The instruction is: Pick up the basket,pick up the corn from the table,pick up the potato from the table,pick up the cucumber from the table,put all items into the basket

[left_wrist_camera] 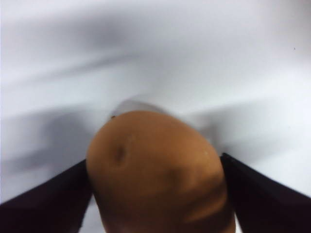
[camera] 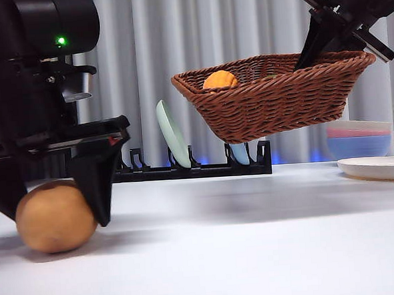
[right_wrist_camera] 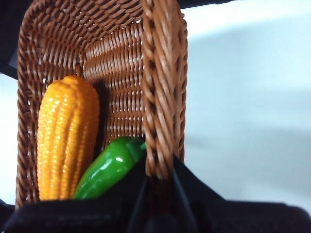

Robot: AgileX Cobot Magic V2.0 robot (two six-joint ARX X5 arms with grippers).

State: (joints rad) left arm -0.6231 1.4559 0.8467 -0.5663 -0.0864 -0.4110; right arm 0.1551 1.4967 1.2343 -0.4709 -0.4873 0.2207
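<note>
The tan potato lies on the white table at the near left. My left gripper is down around it, a black jaw against each side. In the left wrist view the potato fills the gap of the gripper. My right gripper holds the brown wicker basket by its rim, lifted above the table at the upper right. The right wrist view shows the gripper shut on the basket's rim. The corn and the green cucumber lie inside. The corn's end shows over the rim.
A black dish rack stands at the back centre with a pale green plate and a blue one. Stacked pastel bowls and a white plate sit at the right, below the basket.
</note>
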